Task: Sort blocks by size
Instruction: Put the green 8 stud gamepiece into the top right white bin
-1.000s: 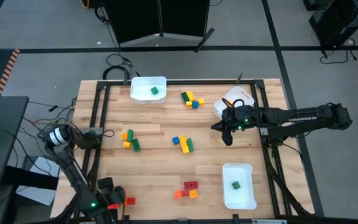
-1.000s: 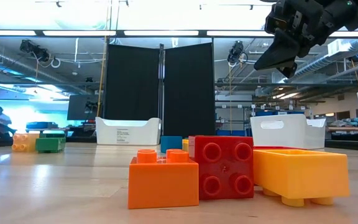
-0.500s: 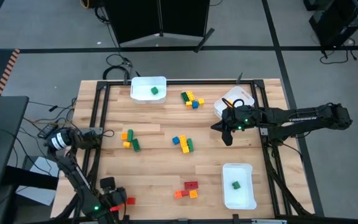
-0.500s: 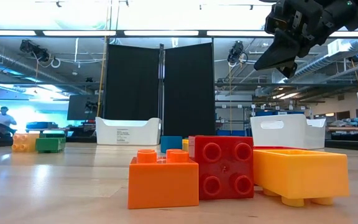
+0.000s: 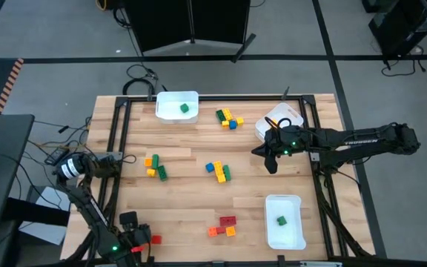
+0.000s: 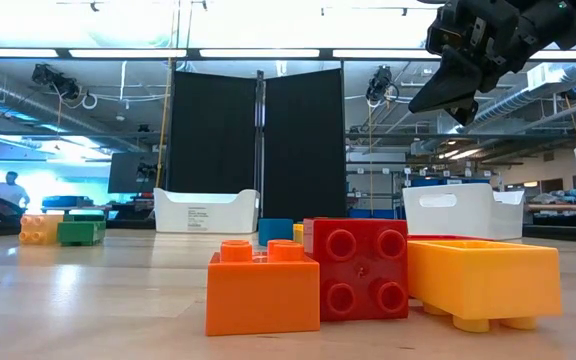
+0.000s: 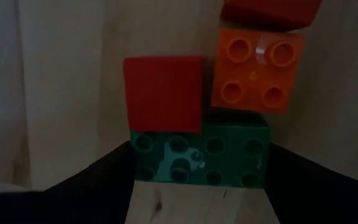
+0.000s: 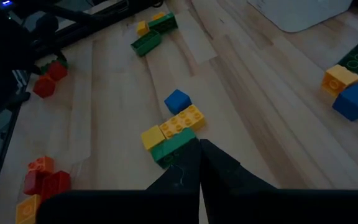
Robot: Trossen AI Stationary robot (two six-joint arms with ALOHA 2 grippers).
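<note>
Small clusters of coloured blocks lie on the wooden table: a far cluster (image 5: 229,117), a left one (image 5: 154,166), a middle one (image 5: 218,170) and a near one (image 5: 223,226). My left gripper (image 5: 136,239) is at the near left corner, low over a green brick (image 7: 201,155), with a red block (image 7: 165,93) and an orange block (image 7: 257,68) just beyond it. It is closed on the brick, one finger at each short end. My right gripper (image 5: 270,167) is shut and empty, high above the table (image 6: 448,90), to the right of the middle cluster (image 8: 173,134). My left gripper's fingers (image 7: 104,180) stand at the two short ends of the green brick (image 7: 143,158), coming from above. The brick lies flat on the table, studs up. The fingers touch it.
Three white bins stand on the table: one far left (image 5: 178,106) holding a green block (image 5: 184,109), one far right (image 5: 279,119) partly under my right arm, and one near right (image 5: 284,222) holding a green block (image 5: 281,220). Bare wood lies between the clusters.
My left arm has shifted a little toward the table's near edge at the near left corner.
</note>
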